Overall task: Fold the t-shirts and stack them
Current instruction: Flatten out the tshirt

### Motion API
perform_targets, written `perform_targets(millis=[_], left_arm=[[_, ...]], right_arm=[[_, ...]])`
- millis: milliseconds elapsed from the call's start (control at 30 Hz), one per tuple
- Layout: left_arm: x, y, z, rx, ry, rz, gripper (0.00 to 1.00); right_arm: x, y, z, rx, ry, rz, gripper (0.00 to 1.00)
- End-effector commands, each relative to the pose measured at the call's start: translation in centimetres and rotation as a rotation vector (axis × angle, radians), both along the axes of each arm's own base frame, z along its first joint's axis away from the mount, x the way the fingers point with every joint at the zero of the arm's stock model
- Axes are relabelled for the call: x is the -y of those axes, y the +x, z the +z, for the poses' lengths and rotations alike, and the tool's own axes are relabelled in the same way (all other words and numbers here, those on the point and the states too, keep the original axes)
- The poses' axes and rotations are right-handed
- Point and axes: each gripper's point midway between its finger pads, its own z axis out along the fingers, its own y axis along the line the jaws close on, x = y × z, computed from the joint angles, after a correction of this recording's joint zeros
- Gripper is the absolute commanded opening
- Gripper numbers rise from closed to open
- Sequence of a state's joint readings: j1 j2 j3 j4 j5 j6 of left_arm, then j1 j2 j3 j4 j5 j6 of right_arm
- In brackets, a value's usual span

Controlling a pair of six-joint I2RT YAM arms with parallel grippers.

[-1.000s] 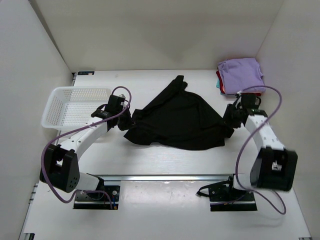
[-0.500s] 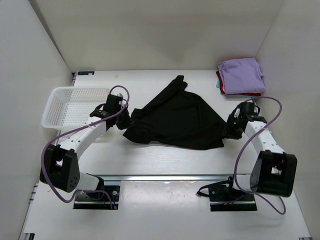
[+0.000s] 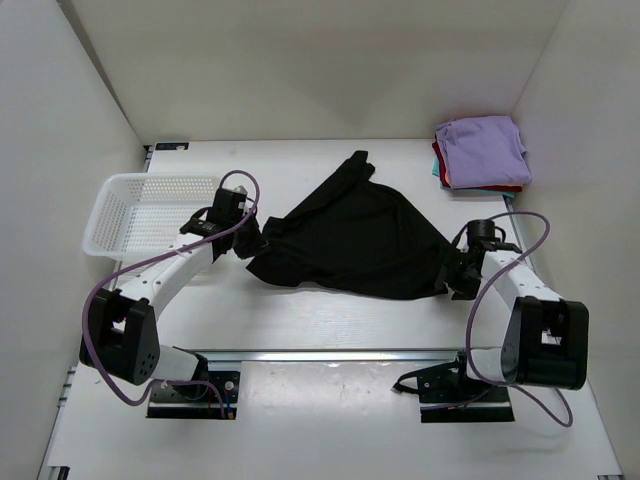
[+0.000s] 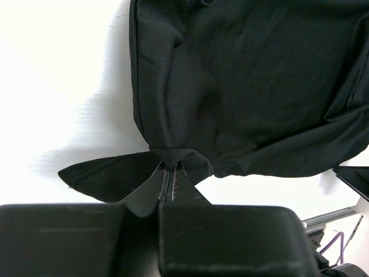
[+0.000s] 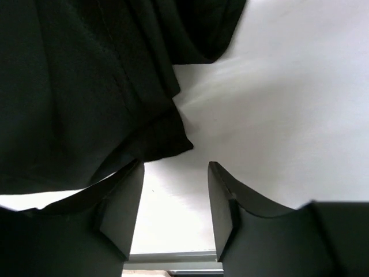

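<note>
Observation: one-sided hold

The white table (image 3: 330, 330) is carrying everything. The black t-shirt (image 3: 355, 235) is lying crumpled mid-table between the two arms, with a narrow tongue of cloth pointing toward the far wall. A white mesh basket (image 3: 160, 178) is sitting at the left, just beside the left arm and apart from the shirt. The folded stack (image 3: 482, 150) is resting in the far right corner, lavender tee on top with red and teal edges showing beneath, well apart from the black t-shirt.

The left gripper (image 3: 252, 240) is pinching the shirt's left edge. In the left wrist view its fingertips (image 4: 151, 187) are pressing together, with cloth bunching right at them.

The right gripper (image 3: 452, 275) is sitting at the shirt's right edge with jaws apart. In the right wrist view its fingers (image 5: 124, 202) are standing wide with bare table showing between them. A cloth corner is lying just ahead of the gap and nothing is clamped.
</note>
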State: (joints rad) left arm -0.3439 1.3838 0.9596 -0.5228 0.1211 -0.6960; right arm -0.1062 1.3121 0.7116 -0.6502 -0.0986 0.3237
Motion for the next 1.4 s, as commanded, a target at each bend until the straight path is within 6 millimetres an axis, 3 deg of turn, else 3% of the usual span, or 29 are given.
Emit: perform_targets(millis=[0,133,200,233,267,333,433,500,533,600,667,700,800,833,867,900,933,1000,1033,1067,1100,1167,1200,1233,1267,1367], left_arm=[[0.4,0.7,1.7,0.058,-0.015,-0.01,0.0],[0.5,0.5,1.5,0.05,-0.015,-0.013,0.0],[0.7,0.4,1.3,0.044,-0.025,-0.018,0.0],[0.5,0.3,1.3,0.038,-0.023,-0.013,0.0],[0.4,0.5,1.4,0.044,-0.027,-0.008,0.0],[0.5,0.7,1.8,0.063,-0.045,-0.012,0.0],[-0.3,1.4,2.9,0.08,-0.009,0.013,0.0],[-1.3,3.1,5.3,0.12,-0.025,0.066,0.0],[-1.6,5.3,9.2,0.2,-0.075,0.091,0.0],[-2.3,7.4,11.9,0.253,-0.106,0.133,0.0],[-2.5,10.4,19.7,0.414,-0.141,0.138,0.0],[-3.1,11.6,20.7,0.429,-0.126,0.146,0.0],[-5.2,14.3,30.8,0.629,-0.128,0.177,0.0],[-5.7,14.5,31.3,0.629,-0.121,0.188,0.0],[-5.8,14.9,33.6,0.673,-0.139,0.192,0.0],[-6.4,15.1,33.9,0.669,-0.139,0.201,0.0],[-6.6,14.5,36.1,0.713,-0.141,0.194,0.0],[-6.5,13.4,38.0,0.757,-0.141,0.19,0.0],[-6.3,12.2,39.7,0.807,-0.104,0.187,0.0],[-5.3,11.0,40.0,0.802,-0.088,0.174,0.0],[-5.1,8.9,41.5,0.846,-0.033,0.163,0.0],[-5.1,6.3,43.3,0.906,-0.01,0.176,0.0],[-5.0,6.2,42.1,0.876,-0.011,0.18,0.0],[-6.2,4.6,43.5,0.914,-0.045,0.211,0.0],[-6.4,4.4,42.8,0.905,-0.053,0.215,0.0],[-8.1,1.4,44.8,0.97,-0.07,0.255,0.0]], right_arm=[[-0.5,1.0,-0.8,0.02,-0.036,0.014,0.48],[-0.2,1.3,-2.6,-0.015,-0.082,0.026,0.5],[0.0,1.4,-3.2,-0.05,-0.117,0.039,0.46],[0.1,1.5,-3.2,-0.059,-0.127,0.045,0.29],[0.1,1.9,-3.1,-0.053,-0.13,0.05,0.03],[-0.7,2.3,-2.4,-0.02,-0.124,0.098,0.0],[-0.7,4.1,0.6,0.077,-0.11,0.09,0.0],[-1.3,5.7,3.7,0.157,-0.08,0.098,0.0],[-0.8,7.9,7.6,0.272,-0.054,0.071,0.0],[-1.0,9.6,11.2,0.372,-0.02,0.069,0.0],[-0.7,12.5,17.7,0.526,-0.021,0.071,0.0],[-1.0,13.3,19.3,0.555,-0.009,0.08,0.0],[-1.3,15.9,29.5,0.764,-0.046,0.107,0.0],[-0.9,16.1,31.2,0.803,-0.057,0.092,0.0],[-0.9,16.1,33.5,0.846,-0.062,0.087,0.0],[-0.8,16.1,34.8,0.877,-0.059,0.073,0.0],[-0.8,15.4,36.8,0.918,-0.067,0.064,0.0],[-0.9,14.4,39.2,0.97,-0.085,0.06,0.0],[-0.4,13.4,40.2,0.994,-0.118,0.041,0.0],[-0.6,12.9,40.6,1.004,-0.132,0.037,0.0],[0.1,10.9,42.1,1.045,-0.166,0.007,0.0],[1.1,9.7,42.8,1.063,-0.194,-0.036,0.0],[1.2,8.6,43.7,1.094,-0.201,-0.045,0.0],[1.1,7.4,44.4,1.115,-0.207,-0.046,0.0],[1.5,6.9,45.0,1.131,-0.228,-0.06,0.0],[1.8,5.6,46.0,1.167,-0.237,-0.066,0.0]])
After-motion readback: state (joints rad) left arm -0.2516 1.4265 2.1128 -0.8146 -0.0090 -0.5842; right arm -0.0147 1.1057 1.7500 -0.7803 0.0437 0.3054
